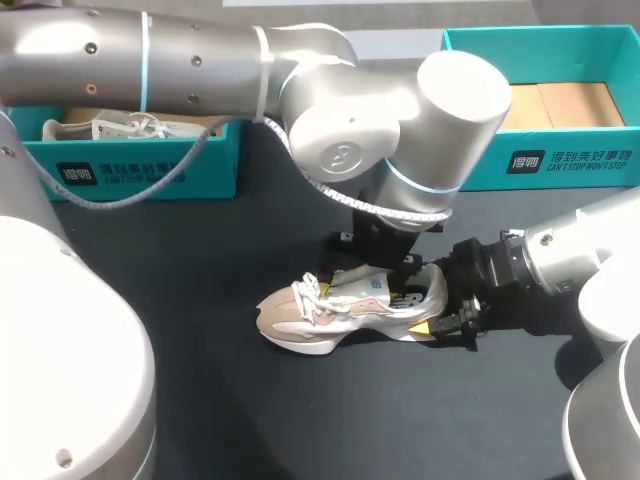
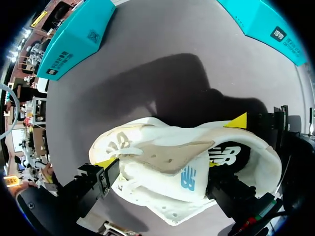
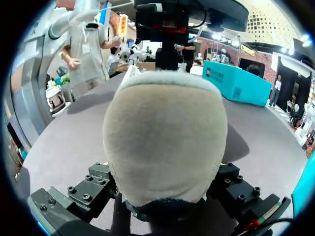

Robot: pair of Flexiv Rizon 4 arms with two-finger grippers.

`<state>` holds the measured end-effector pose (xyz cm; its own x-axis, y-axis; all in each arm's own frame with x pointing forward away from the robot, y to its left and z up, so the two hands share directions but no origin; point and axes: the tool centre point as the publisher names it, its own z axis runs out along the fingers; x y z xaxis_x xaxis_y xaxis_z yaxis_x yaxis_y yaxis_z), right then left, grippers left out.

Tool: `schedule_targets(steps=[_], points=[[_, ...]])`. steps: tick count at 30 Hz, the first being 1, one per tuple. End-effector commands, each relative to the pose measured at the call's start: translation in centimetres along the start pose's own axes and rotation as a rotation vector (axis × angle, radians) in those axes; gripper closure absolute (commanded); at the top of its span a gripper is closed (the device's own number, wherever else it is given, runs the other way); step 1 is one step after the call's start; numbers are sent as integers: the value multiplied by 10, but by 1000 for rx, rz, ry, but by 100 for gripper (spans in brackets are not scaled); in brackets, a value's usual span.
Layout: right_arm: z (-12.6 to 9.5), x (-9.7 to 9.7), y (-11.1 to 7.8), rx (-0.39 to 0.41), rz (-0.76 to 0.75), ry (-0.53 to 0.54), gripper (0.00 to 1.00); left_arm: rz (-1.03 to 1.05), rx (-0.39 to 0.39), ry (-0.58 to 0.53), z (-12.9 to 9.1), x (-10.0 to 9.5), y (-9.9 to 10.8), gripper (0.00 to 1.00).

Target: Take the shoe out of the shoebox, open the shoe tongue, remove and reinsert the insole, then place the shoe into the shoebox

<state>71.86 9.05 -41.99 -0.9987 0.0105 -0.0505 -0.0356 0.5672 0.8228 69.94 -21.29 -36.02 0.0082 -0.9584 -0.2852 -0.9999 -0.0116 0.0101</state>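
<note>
Right claw [image 1: 428, 300] on shoe [image 1: 330, 310], outside shoebox [image 1: 480, 160]

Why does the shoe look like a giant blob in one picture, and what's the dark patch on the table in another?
Right wrist view: the fisheye lens sits close behind the shoe, so its heel bulges; left wrist view: the dark patch on the table is shadow; head view: glare on the left arm.

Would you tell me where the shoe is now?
In the head view the shoe lies mid-table, in front of the teal shoeboxes, its heel in the right gripper and the left gripper over its opening.
</note>
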Motion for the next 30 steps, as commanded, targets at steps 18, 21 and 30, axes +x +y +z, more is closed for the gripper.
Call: schedule_targets(steps=[18,21,30], points=[[2,1,0,3,0,-2,100,-93,12,45,-28,-32,21,100],[2,1,0,3,0,-2,100,-114,0,58,-32,-39,24,100],[2,1,0,3,0,-2,100,-169,-17,48,-30,-67,24,100]])
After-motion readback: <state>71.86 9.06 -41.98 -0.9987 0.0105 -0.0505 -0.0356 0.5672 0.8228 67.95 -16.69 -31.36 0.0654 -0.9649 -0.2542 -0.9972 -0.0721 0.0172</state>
